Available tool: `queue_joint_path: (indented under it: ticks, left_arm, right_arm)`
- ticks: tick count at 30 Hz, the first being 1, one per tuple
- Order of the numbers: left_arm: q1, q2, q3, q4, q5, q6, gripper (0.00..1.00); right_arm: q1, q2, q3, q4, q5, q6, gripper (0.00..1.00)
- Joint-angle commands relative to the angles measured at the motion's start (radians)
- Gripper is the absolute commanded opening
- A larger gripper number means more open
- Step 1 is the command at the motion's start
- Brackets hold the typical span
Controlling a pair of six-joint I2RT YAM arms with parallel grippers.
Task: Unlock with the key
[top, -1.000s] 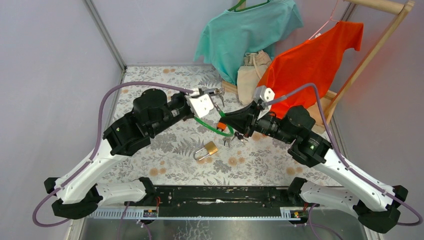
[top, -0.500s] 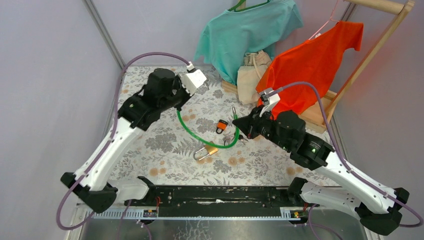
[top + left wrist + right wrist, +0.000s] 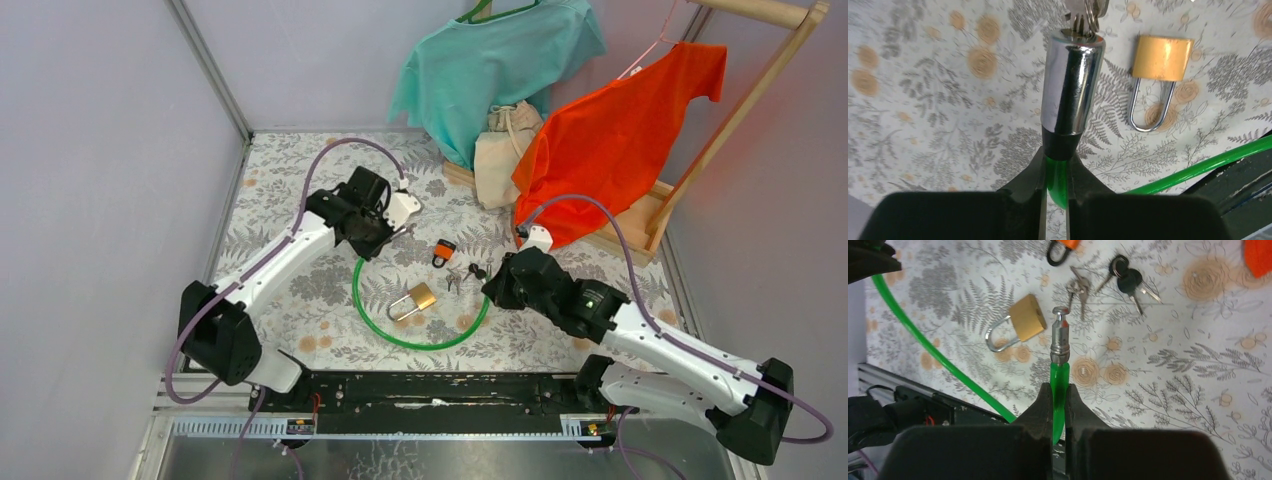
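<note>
A green cable lock (image 3: 420,345) curves in a wide arc above the floral table, its two ends apart. My left gripper (image 3: 376,240) is shut on the cable (image 3: 1057,175) just behind the chrome lock cylinder (image 3: 1071,85). A key (image 3: 1082,17) on a ring sits in the cylinder's far end. My right gripper (image 3: 493,290) is shut on the other end (image 3: 1059,385), just behind its bare metal pin (image 3: 1060,337). The pin points toward some loose keys, with a brass padlock (image 3: 1025,317) lying inside the arc (image 3: 415,299).
Loose keys (image 3: 462,277), some black-headed (image 3: 1128,277), and a small orange padlock (image 3: 443,251) lie mid-table. At the back a wooden rack holds a teal shirt (image 3: 480,70) and an orange shirt (image 3: 620,120), with a beige bag (image 3: 505,150) between them. A black rail (image 3: 440,385) runs along the near edge.
Both arms have dropped toward the table and drawn apart, each keeping its cable end. The cable has spread from a tight curve into a wide arc around the brass padlock.
</note>
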Motion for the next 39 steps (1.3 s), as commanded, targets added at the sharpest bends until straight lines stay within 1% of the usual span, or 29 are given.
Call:
queue_joint_path:
  ticks: [1, 6, 10, 15, 20, 22, 23, 25, 28, 29, 30, 31, 32, 34, 35, 39]
  left_arm:
    - [0.007, 0.018, -0.090, 0.102, -0.046, 0.020, 0.00]
    - [0.008, 0.076, -0.152, 0.215, -0.077, -0.001, 0.00]
    - [0.011, 0.118, -0.182, 0.340, -0.134, -0.011, 0.00]
    - [0.030, 0.177, -0.205, 0.415, -0.187, -0.020, 0.01]
    - [0.032, 0.227, -0.205, 0.437, -0.225, -0.041, 0.05]
    - [0.032, 0.237, -0.208, 0.443, -0.224, -0.049, 0.08]
    - [0.032, 0.241, -0.210, 0.446, -0.221, -0.052, 0.10]
    - [0.032, 0.246, -0.212, 0.450, -0.214, -0.054, 0.19]
    - [0.033, 0.249, -0.211, 0.450, -0.207, -0.055, 0.29]
    - [0.032, 0.246, -0.208, 0.448, -0.197, -0.057, 0.35]
    - [0.032, 0.242, -0.204, 0.443, -0.184, -0.059, 0.46]
    - [0.032, 0.236, -0.201, 0.436, -0.163, -0.063, 0.66]
    - [0.032, 0.232, -0.198, 0.431, -0.144, -0.067, 0.82]
    - [0.032, 0.224, -0.190, 0.421, -0.114, -0.077, 0.98]
    - [0.032, 0.221, -0.184, 0.416, -0.105, -0.078, 1.00]
    - [0.035, 0.198, -0.162, 0.401, -0.102, -0.066, 1.00]
  right_arm:
    - [0.005, 0.046, -0.035, -0.085, 0.089, 0.065, 0.00]
    - [0.004, 0.102, -0.084, -0.039, 0.130, 0.067, 0.00]
    - [0.003, 0.141, -0.142, 0.013, 0.156, 0.078, 0.00]
    - [-0.008, 0.176, -0.175, -0.016, 0.171, 0.097, 0.01]
    - [-0.019, 0.194, -0.156, -0.037, 0.173, 0.089, 0.27]
    - [-0.020, 0.211, -0.140, -0.053, 0.158, 0.082, 0.42]
    - [-0.022, 0.218, -0.134, -0.060, 0.146, 0.079, 0.45]
    - [-0.024, 0.229, -0.125, -0.071, 0.118, 0.069, 0.51]
    - [-0.027, 0.228, -0.094, -0.113, 0.102, 0.045, 0.51]
    - [-0.028, 0.227, -0.077, -0.129, 0.106, 0.036, 0.51]
    - [-0.029, 0.224, -0.056, -0.146, 0.110, 0.025, 0.52]
    - [-0.031, 0.221, -0.035, -0.158, 0.118, 0.014, 0.52]
    - [-0.032, 0.220, -0.011, -0.165, 0.126, 0.000, 0.53]
    - [-0.038, 0.224, 0.034, -0.170, 0.136, -0.019, 0.54]
    - [-0.041, 0.231, 0.055, -0.169, 0.136, -0.027, 0.55]
    - [-0.053, 0.285, 0.121, -0.134, 0.122, -0.047, 0.56]
